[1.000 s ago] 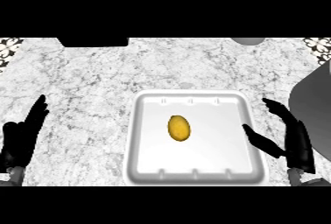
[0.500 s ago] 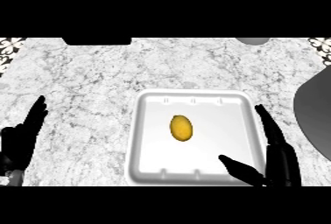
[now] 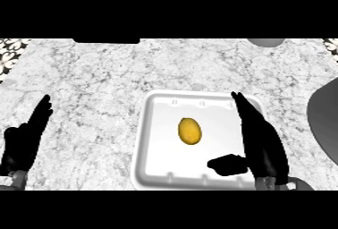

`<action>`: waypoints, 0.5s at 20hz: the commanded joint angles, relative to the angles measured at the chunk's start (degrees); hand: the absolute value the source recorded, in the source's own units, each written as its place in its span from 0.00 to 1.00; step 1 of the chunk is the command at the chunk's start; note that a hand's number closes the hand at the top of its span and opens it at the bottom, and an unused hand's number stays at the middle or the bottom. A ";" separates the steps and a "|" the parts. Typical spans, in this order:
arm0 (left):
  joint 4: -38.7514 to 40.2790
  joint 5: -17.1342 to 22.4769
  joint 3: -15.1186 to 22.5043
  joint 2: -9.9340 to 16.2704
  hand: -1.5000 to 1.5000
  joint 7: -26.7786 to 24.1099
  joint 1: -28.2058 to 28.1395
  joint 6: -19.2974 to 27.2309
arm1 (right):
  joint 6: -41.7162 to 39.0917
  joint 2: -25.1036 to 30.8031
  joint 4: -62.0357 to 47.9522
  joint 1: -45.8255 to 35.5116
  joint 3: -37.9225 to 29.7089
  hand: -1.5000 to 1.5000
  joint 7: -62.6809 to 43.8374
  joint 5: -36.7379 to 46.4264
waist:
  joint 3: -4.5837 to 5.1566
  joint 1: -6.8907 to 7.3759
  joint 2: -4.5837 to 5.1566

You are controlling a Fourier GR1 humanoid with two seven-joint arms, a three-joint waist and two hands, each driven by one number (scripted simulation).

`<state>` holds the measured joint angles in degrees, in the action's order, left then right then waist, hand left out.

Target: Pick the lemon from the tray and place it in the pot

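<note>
Oval yellow lemon (image 3: 189, 131), smooth skin, lying lengthwise in white tray (image 3: 153, 134)

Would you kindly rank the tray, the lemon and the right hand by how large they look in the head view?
1. Tray
2. Right hand, though it sits nearer the camera, so it may look bigger than it is
3. Lemon

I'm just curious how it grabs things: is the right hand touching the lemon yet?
Apart. The head view shows bare white tray floor between the lemon and the open right hand, whose fingers and thumb lie to the lemon's right.
</note>
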<state>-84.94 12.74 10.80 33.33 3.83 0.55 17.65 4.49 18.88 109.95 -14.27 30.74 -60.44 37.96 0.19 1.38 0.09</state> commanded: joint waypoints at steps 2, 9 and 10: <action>-1.27 -0.05 -0.13 0.23 0.50 1.20 0.19 -0.33 | -15.57 -3.51 -5.02 -8.07 -0.96 0.00 -13.03 -8.95 | 0.01 0.77 0.10; 0.22 -0.65 0.08 -1.47 0.50 -0.75 -0.68 -1.01 | -18.90 -11.47 -17.97 -16.76 -2.36 0.00 -17.15 -16.25 | -0.06 0.36 0.13; 0.96 -0.83 -0.96 -1.46 0.50 -1.08 -0.66 -0.40 | -21.35 -9.99 -16.60 -18.46 -5.02 0.00 -18.03 -18.51 | -0.08 -0.30 -0.03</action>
<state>-84.72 12.19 10.36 32.72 3.56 0.34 16.99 -8.60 11.59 96.89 -26.55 27.98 -66.30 23.58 0.15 1.55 0.16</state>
